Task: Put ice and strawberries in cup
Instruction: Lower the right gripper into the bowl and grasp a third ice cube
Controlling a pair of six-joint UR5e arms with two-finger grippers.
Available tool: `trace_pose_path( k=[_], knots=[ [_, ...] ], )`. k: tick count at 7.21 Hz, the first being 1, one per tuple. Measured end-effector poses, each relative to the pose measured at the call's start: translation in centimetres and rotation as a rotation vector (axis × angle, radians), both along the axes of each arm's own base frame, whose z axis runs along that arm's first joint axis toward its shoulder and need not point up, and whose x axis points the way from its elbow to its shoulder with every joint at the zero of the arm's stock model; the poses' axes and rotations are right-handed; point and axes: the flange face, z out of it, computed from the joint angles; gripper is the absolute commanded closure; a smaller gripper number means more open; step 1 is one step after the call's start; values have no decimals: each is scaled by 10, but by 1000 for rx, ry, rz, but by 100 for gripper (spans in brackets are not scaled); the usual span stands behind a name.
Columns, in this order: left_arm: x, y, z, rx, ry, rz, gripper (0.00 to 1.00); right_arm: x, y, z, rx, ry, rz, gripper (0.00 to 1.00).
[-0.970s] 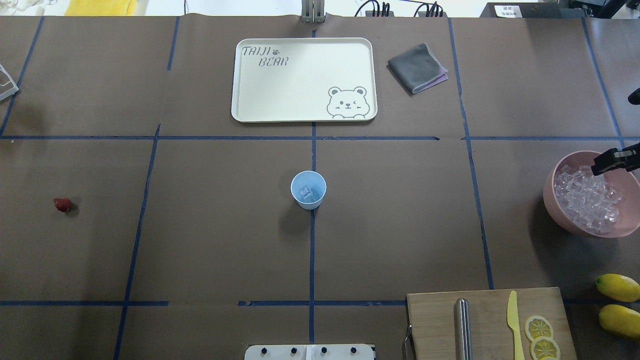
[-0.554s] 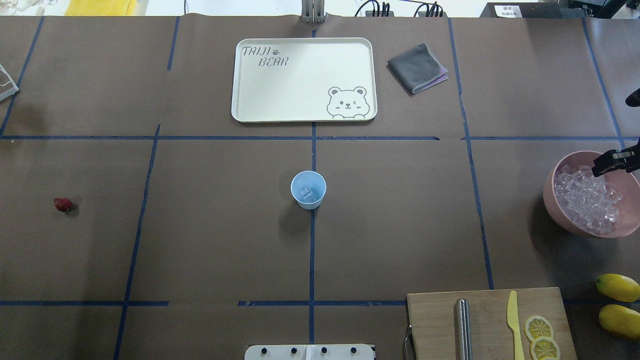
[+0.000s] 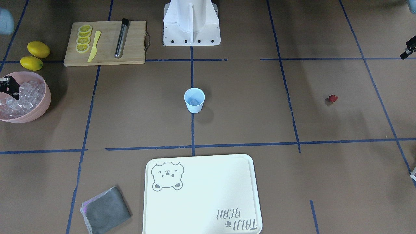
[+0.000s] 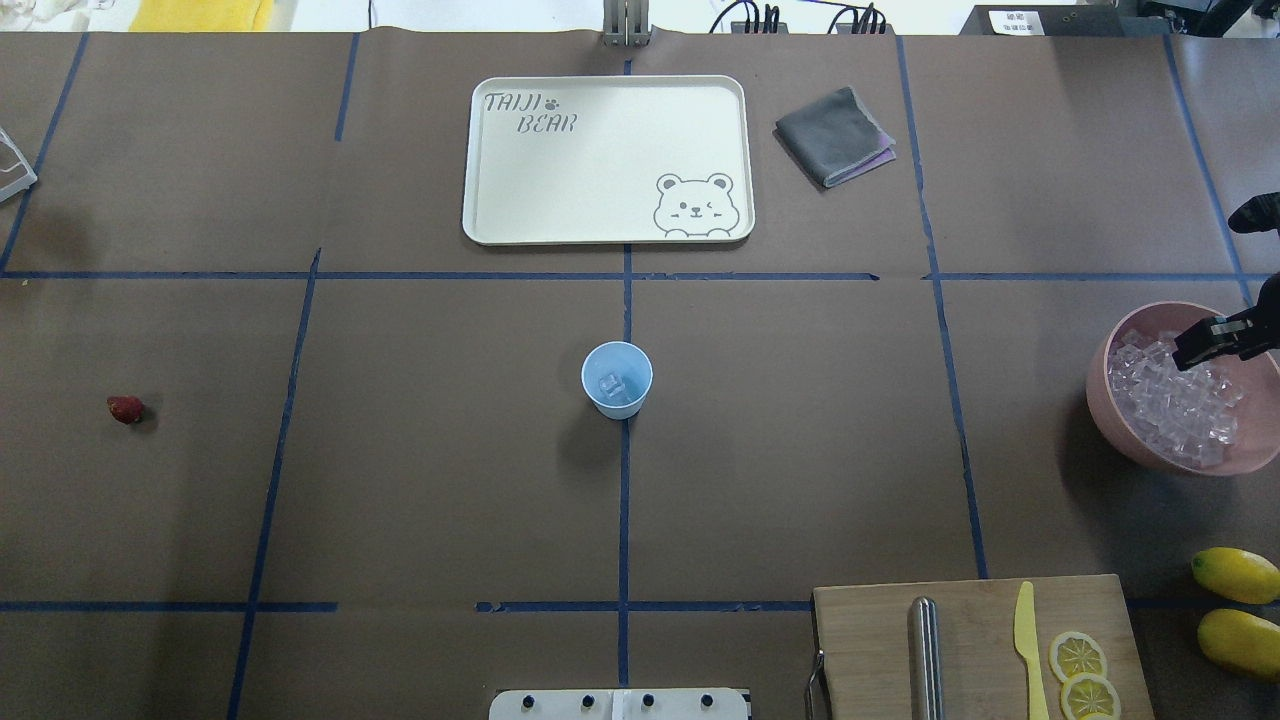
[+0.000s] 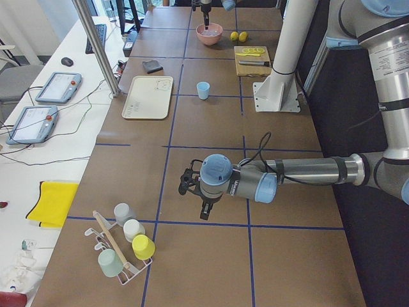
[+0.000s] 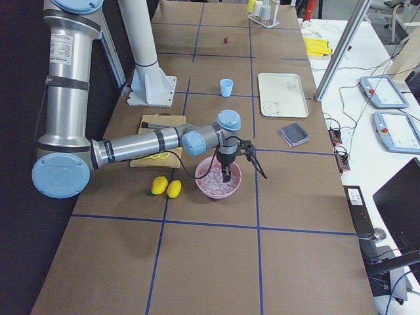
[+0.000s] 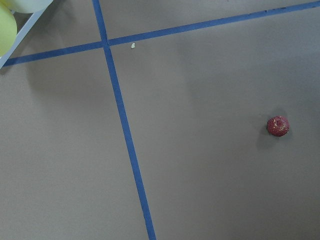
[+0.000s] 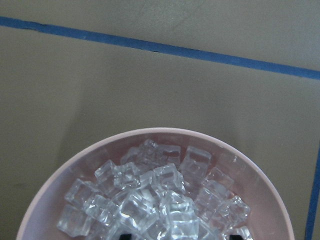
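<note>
The pale-blue cup (image 4: 617,378) stands upright at the table's centre with one clear ice cube in it. More ice (image 4: 1172,400) fills the pink bowl (image 4: 1110,412) at the right edge. My right gripper (image 4: 1213,341) reaches down over that bowl. In the right wrist view two dark fingertips (image 8: 125,235) show apart, just above the ice (image 8: 160,200), with nothing between them. The strawberry (image 4: 125,408) lies alone on the far left and also shows in the left wrist view (image 7: 278,126). My left gripper (image 5: 195,197) hovers above the table, apart from the berry. It is wide open.
A white tray (image 4: 606,160) and a folded grey cloth (image 4: 834,136) lie at the far side. A cutting board (image 4: 975,640) holds a metal rod, a yellow knife and lemon slices. Two lemons (image 4: 1236,574) lie beside it. A rack of cups (image 5: 124,246) stands at the left end.
My right gripper has sunk a little lower and moved slightly inward over the ice in the pink bowl. The cup and strawberry have not moved.
</note>
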Motion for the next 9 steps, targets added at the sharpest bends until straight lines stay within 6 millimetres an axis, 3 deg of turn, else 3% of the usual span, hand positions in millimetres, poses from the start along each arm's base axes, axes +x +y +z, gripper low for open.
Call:
trace_pose_path(
  k=[3,9],
  knots=[
    [0,0,0,1,0,0,0,-13,3,7,-7,9,-31,28],
    [0,0,0,0,0,0,0,-16,3,18,-15,27,-40,35]
  ],
)
